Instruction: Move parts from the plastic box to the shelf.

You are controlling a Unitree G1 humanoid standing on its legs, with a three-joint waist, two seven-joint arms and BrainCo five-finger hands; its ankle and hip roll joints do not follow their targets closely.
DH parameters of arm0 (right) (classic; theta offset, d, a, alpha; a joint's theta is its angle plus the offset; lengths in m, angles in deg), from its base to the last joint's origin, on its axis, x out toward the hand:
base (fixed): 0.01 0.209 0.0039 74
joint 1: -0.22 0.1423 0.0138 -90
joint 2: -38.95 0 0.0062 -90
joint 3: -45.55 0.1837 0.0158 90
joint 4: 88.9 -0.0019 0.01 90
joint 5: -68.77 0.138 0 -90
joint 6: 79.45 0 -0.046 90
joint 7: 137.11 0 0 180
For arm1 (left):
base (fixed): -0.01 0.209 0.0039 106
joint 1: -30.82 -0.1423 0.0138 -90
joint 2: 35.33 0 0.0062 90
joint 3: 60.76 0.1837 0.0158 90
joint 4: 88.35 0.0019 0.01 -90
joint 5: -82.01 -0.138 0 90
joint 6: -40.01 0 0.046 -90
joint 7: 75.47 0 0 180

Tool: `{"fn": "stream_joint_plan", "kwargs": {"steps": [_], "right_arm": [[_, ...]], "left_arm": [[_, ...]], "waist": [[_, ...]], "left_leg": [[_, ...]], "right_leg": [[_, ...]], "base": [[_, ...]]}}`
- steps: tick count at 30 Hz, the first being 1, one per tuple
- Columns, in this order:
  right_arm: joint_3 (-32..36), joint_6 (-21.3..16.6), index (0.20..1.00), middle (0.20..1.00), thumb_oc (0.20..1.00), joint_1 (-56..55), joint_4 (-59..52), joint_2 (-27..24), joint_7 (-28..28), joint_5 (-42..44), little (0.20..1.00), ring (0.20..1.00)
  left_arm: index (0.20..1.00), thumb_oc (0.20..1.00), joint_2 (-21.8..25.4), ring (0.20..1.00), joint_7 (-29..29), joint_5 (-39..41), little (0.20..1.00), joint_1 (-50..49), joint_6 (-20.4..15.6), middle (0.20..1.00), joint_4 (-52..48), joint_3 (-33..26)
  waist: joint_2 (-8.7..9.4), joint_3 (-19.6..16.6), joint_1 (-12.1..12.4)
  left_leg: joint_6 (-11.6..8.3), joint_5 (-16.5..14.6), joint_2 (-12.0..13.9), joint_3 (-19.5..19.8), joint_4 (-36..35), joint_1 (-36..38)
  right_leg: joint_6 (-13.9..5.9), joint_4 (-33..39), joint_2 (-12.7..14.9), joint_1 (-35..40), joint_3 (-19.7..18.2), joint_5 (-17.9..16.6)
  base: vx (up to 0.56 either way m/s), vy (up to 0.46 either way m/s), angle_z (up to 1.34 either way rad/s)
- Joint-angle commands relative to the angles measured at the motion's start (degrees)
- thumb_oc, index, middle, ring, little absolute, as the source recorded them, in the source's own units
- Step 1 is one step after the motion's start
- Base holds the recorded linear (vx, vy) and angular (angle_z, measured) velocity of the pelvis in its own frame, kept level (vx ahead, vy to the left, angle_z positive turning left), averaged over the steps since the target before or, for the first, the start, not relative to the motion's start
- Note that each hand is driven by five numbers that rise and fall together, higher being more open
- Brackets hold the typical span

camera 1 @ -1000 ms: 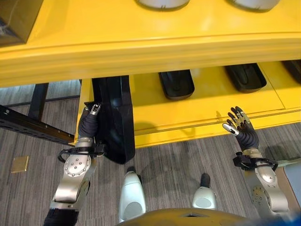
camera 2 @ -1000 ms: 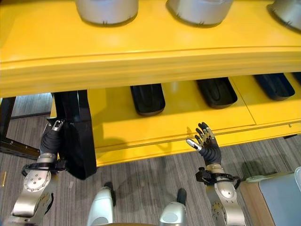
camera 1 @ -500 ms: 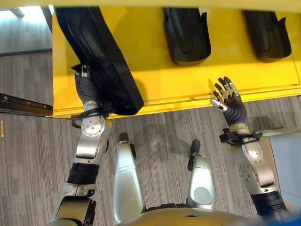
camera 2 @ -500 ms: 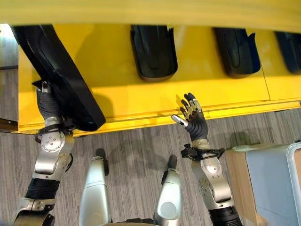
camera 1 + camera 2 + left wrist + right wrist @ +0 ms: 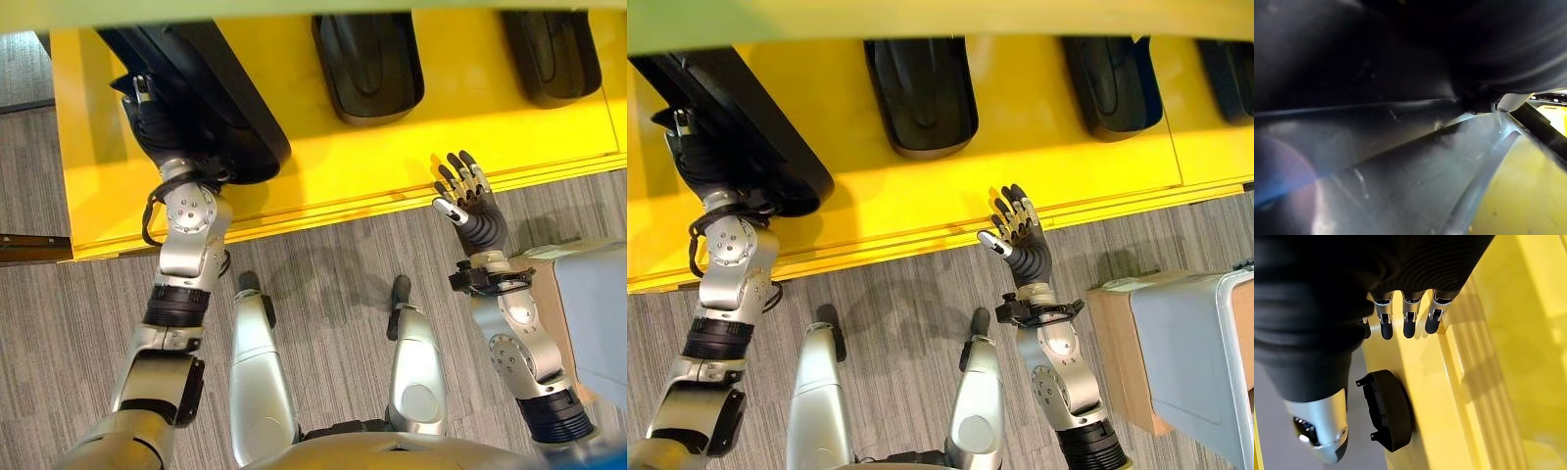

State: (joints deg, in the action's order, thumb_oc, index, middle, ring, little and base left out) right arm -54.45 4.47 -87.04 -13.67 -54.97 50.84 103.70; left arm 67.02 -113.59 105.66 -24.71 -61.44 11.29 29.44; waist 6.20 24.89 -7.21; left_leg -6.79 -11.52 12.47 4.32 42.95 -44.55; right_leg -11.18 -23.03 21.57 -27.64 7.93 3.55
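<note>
The long black part (image 5: 201, 93) lies tilted on the yellow shelf (image 5: 333, 176), left hand (image 5: 147, 113) gripping it. Right hand (image 5: 468, 201) hovers with fingers spread. The part looks stiff, smooth and unwieldy; support its near end.

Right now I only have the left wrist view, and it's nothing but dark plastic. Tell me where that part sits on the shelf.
Observer: The long black part lies slanted at the left end of the yellow shelf, with the left hand against its left side.
Operator: Give me its neighbours.
Observer: A shorter black part lies to its right, apart from it.
Operator: Report the right hand.
Observer: The right hand is open and holds nothing, by the shelf's front edge.
</note>
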Motion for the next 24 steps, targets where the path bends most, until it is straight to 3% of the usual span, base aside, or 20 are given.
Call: {"fn": "stream_joint_plan", "kwargs": {"steps": [1,10,24], "right_arm": [[2.1,-3.1,1.0,1.0,1.0,1.1,-2.5,-2.2,-1.3,1.3,1.0,1.0],[2.4,-1.8,1.0,1.0,1.0,-1.2,-2.5,-3.5,-3.6,1.4,1.0,1.0],[1.7,0.2,1.0,1.0,1.0,-2.3,-3.1,-2.6,-5.1,2.1,1.0,1.0]], "left_arm": [[0.2,0.2,5.5,0.2,-0.9,-0.9,0.2,6.8,-3.1,0.2,2.5,0.5],[0.2,0.2,16.1,0.2,1.1,-3.2,0.2,9.5,2.0,0.2,10.8,0.0],[0.2,0.2,13.8,0.2,3.9,-5.5,0.2,3.2,8.0,0.2,14.3,-3.2]], "waist": [[-0.99,-2.8,0.0],[-1.52,-3.5,0.1],[-2.1,-2.4,1.2]], "left_leg": [[-0.44,2.1,1.4,-0.4,-5.9,3.4],[-0.5,1.8,1.3,-0.2,-6.0,3.3],[-0.6,1.7,0.9,-0.2,-6.3,4.3]], "right_leg": [[1.76,-8.6,1.7,-3.0,-0.8,6.8],[1.62,-8.4,1.4,-2.8,-0.9,6.9],[2.15,-9.0,1.6,-1.7,-1.1,7.8]], "base": [[0.0,0.0,0.0],[0.0,0.0,0.0],[0.0,0.0,0.0]]}}
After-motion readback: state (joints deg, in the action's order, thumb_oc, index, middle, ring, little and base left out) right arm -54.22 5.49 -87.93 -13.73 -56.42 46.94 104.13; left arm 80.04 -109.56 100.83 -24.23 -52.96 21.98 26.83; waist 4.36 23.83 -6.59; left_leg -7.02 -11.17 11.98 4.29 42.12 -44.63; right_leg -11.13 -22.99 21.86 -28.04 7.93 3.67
